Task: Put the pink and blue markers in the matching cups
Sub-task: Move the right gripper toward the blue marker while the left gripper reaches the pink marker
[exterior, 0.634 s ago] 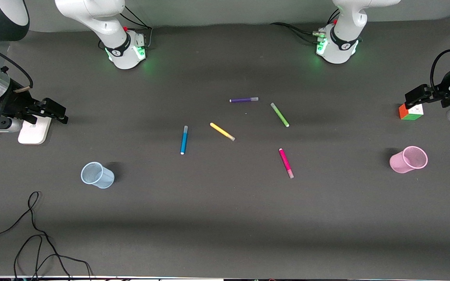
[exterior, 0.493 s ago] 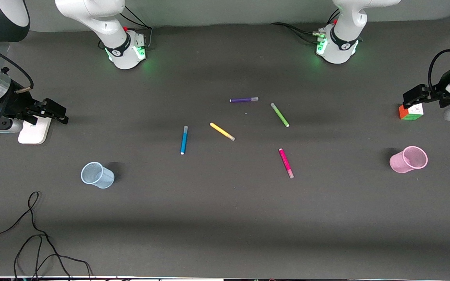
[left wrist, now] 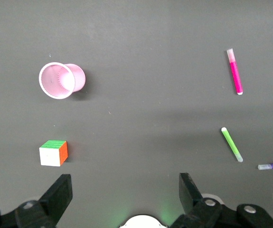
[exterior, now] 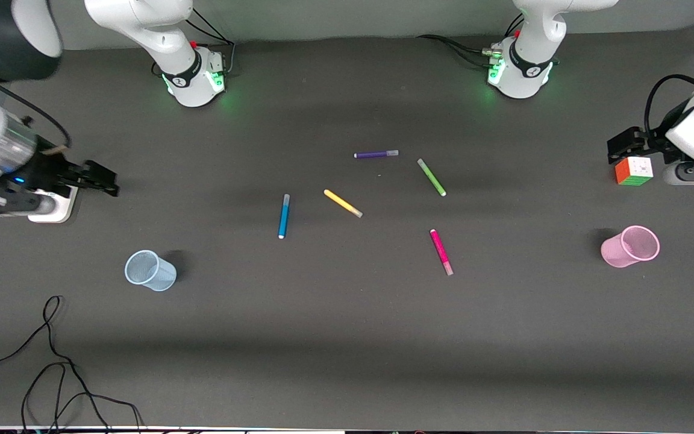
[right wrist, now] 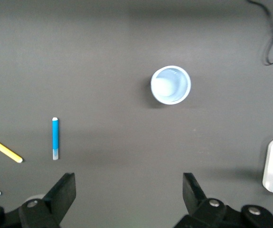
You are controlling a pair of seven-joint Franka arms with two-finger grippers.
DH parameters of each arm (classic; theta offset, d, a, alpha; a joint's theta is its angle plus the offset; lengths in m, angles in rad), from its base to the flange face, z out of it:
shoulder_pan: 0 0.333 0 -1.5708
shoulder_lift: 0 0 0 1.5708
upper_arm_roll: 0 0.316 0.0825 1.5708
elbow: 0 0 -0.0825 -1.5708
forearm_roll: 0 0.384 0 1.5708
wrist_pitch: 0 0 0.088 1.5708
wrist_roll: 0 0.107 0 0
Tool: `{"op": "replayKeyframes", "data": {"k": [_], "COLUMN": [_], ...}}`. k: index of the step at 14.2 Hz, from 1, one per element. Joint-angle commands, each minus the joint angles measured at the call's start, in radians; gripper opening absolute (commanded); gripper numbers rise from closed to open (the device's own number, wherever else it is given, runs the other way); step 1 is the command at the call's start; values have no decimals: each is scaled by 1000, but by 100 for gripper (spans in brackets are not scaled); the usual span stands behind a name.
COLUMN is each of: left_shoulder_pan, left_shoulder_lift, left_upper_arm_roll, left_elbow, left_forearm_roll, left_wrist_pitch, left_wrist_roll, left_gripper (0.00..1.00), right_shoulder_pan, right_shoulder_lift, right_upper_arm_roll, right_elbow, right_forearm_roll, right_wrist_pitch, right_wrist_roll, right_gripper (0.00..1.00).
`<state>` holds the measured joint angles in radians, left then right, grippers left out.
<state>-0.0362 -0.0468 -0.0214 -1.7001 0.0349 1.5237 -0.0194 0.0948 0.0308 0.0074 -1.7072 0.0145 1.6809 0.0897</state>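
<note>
Right gripper (exterior: 106,184), fingers spread and empty, hangs over a white block (exterior: 52,208) it partly hides; blue cup (exterior: 149,270) and blue marker (exterior: 284,216) lie toward mid-table from it. Left gripper (exterior: 618,147), likewise spread and empty, hangs beside a colour cube (exterior: 634,171); pink cup (exterior: 630,246) stands nearby, pink marker (exterior: 441,252) well apart. Both forearms are cut off at the frame edges.

A dark grey table (exterior: 347,337) carries five markers near its middle: blue (exterior: 284,216), yellow (exterior: 342,203), purple (exterior: 376,154), green (exterior: 431,177), pink (exterior: 441,252). A blue cup (exterior: 150,270) and white block (exterior: 52,205) sit toward the right arm's end. A pink cup (exterior: 630,246) and colour cube (exterior: 633,171) sit toward the left arm's end.
</note>
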Motion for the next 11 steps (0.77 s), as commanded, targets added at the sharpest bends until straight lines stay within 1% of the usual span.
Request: {"op": "replayKeyframes", "data": {"k": [1, 3, 4, 6, 8, 10, 11], "left_shoulder_pan": [-13, -13, -17, -46, -120, -174, -206], "left_shoulder_lift": [31, 77, 106, 183, 269, 352, 384], "left_upper_arm_roll": [-23, -48, -58, -64, -64, -64, -64], "left_elbow": [-3, -10, -13, -13, -15, -15, -15], "left_forearm_roll": [-30, -46, -67, -102, -104, -105, -105], "left_wrist_pitch": [-29, -28, -20, 6, 81, 143, 179], "left_wrist_roll": [-16, -16, -20, -92, -184, -264, -307], "left_gripper": [100, 100, 100, 100, 100, 100, 100], "right_shoulder_pan": [87, 135, 157, 195, 210, 252, 267], "right_shoulder_lift": [124, 202, 240, 328, 412, 497, 529], "right_upper_arm_roll": [-9, -9, -9, -9, -9, -9, -9], "right_elbow": [63, 107, 125, 173, 234, 277, 279], "right_forearm_roll": [-2, 54, 79, 133, 197, 217, 217], "right_wrist_pitch": [-4, -4, -4, -4, -4, 8, 43], "right_wrist_roll": [50, 143, 156, 174, 200, 202, 223], "right_gripper": [100, 100, 100, 100, 100, 100, 100]}}
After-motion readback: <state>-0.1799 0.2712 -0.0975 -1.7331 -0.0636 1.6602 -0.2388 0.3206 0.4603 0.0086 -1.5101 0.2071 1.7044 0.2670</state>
